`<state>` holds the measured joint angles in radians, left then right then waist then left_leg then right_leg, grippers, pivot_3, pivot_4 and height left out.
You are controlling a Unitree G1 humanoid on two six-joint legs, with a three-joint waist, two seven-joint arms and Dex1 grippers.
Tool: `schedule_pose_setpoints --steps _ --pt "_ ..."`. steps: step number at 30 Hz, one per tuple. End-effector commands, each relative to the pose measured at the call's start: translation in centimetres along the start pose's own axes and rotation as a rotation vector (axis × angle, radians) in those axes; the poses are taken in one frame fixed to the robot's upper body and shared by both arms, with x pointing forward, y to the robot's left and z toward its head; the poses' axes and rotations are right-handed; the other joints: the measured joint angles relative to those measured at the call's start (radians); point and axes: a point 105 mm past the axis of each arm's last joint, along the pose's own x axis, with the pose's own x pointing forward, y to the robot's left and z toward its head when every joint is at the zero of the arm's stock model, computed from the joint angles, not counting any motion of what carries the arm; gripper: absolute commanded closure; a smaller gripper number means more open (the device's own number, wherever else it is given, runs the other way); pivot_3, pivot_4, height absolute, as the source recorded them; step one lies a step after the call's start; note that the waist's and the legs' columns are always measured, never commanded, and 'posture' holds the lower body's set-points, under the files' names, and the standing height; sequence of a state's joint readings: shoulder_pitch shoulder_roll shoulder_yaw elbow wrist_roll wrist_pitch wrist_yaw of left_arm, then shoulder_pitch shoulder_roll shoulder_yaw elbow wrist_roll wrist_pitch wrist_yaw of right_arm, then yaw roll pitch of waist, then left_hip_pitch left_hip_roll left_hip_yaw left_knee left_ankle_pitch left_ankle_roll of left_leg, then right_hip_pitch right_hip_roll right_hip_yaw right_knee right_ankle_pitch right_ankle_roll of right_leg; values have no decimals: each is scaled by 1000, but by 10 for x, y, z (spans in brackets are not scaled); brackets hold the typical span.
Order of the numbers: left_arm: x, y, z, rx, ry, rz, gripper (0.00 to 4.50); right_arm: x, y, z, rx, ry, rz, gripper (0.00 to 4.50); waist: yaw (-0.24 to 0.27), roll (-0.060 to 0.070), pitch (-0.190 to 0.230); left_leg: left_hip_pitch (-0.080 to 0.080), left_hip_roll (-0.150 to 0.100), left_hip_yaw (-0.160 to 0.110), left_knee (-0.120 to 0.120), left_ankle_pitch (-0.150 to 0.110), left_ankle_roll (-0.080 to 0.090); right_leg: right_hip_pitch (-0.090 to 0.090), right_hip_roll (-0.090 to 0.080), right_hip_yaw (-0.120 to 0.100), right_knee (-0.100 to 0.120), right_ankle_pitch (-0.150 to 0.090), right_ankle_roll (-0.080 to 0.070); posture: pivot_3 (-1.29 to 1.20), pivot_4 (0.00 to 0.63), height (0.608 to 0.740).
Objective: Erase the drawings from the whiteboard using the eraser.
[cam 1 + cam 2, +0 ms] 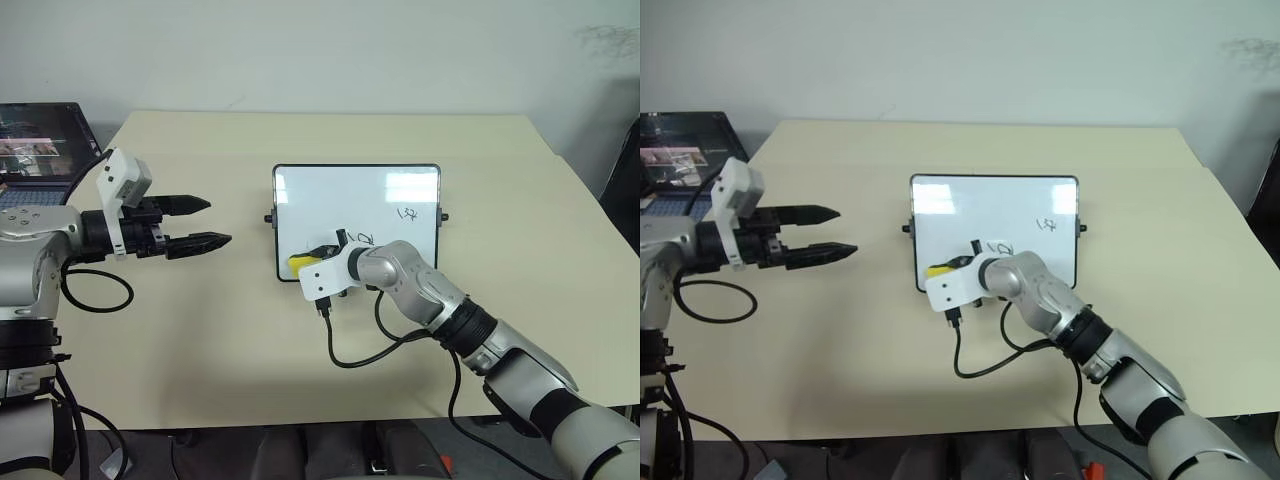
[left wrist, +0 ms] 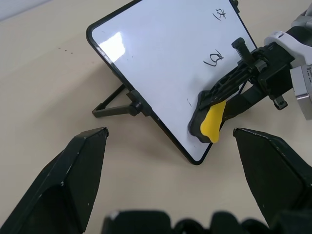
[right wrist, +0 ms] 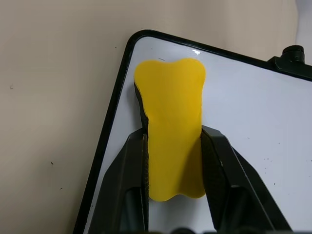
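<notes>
We see our right gripper (image 3: 173,146) clamped on the yellow eraser (image 3: 170,126), pressed against the whiteboard (image 1: 340,200) near its lower left corner. Two drawings (image 1: 408,214) sit toward the whiteboard's right, illegible scribbles. Our left gripper (image 1: 200,222) hangs spread left of the whiteboard.

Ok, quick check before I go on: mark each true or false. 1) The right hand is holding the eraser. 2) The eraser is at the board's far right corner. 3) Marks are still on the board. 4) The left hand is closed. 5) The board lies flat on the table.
1) True: the right hand is shut on the yellow eraser.
2) False: it is at the near left corner of the whiteboard.
3) True: two drawings remain.
4) False: the left hand is open, off to the board's left and holding nothing.
5) False: the board is propped up at a tilt on a stand.
</notes>
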<state>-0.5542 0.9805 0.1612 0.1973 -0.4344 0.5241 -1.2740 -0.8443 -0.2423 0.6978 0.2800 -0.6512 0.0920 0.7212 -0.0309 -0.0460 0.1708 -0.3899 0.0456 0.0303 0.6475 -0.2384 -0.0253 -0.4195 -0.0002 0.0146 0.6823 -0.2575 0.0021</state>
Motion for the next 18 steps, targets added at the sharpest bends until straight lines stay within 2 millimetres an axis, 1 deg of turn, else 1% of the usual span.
schedule_pose_setpoints --steps 1,6,16,18 --pt "-9 4 12 54 -14 26 0 -3 -13 -22 31 107 -54 3374 0 0 0 0 0 0 0 0 0 0 0 0 0 0 0 0 150 740" --pt "-8 4 11 53 -14 20 0 -8 -28 -22 7 128 -108 3374 0 0 0 0 0 0 0 0 0 0 0 0 0 0 -1 0 150 740" --pt "-6 4 10 54 -17 16 0 -18 -48 -41 -31 205 -171 3374 1 0 0 -1 1 0 0 0 0 -1 0 0 0 0 -1 0 150 740" --pt "-6 5 9 55 -16 15 0 -20 -55 -44 -38 217 -205 3374 2 0 0 -1 1 0 0 1 0 -1 0 0 0 0 -1 0 150 740"
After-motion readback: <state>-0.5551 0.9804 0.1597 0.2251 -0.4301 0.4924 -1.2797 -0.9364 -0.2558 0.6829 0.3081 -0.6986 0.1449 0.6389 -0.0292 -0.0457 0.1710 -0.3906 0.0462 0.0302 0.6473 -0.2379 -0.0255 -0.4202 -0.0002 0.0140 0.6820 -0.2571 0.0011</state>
